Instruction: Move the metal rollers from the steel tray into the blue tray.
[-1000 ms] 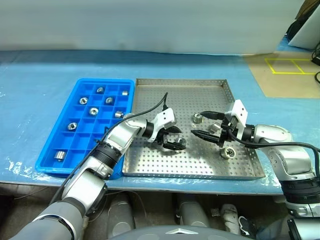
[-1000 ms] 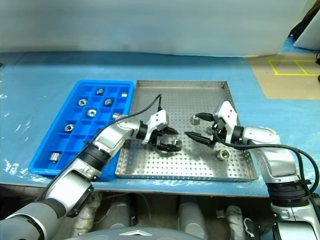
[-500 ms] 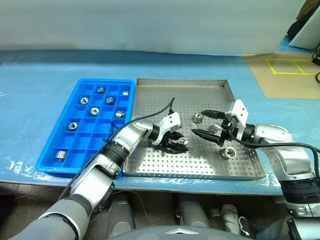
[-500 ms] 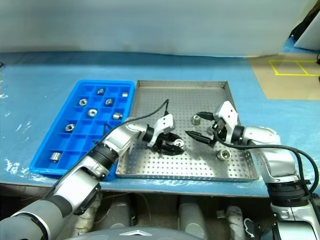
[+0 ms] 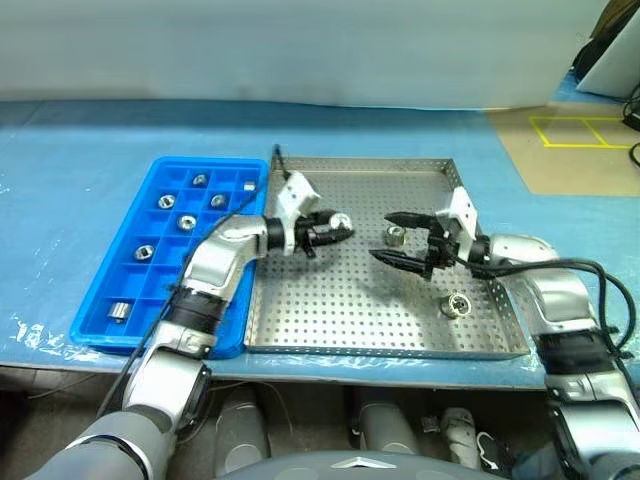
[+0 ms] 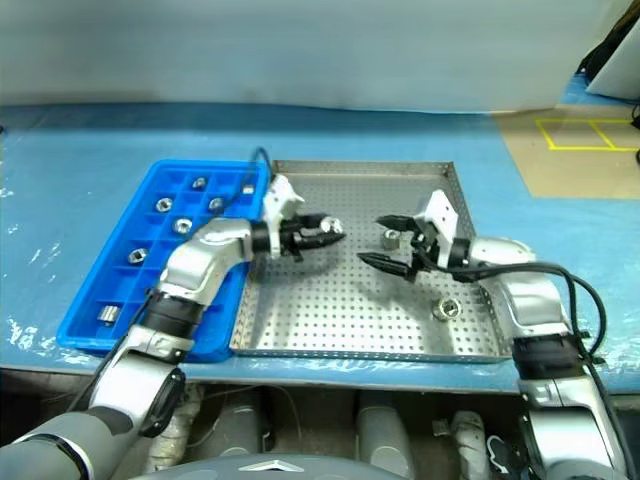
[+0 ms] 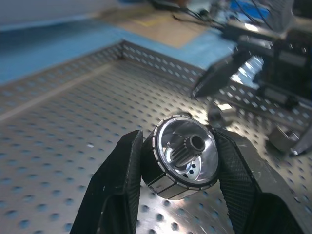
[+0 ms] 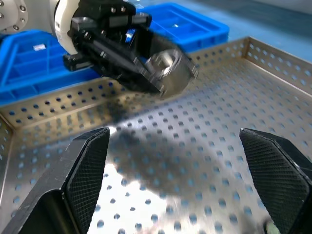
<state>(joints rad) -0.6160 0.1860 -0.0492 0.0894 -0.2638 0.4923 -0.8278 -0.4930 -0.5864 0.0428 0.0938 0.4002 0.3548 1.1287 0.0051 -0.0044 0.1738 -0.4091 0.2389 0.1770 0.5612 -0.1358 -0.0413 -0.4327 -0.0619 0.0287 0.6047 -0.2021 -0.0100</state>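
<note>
Steel roller (image 7: 184,156), small shiny holed cylinder: pinched across its ribbed sides by left tool (image 5: 335,226) above perforated steel tray (image 5: 340,330); rigid, slick, likely dense; right tool (image 5: 403,240) spread wide.

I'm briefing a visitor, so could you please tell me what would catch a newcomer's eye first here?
The left gripper holds a shiny metal roller raised above the steel tray. Facing it over the tray, the right gripper stands open beside a loose roller. To the left lies the bright blue tray, several compartments already filled.
</note>
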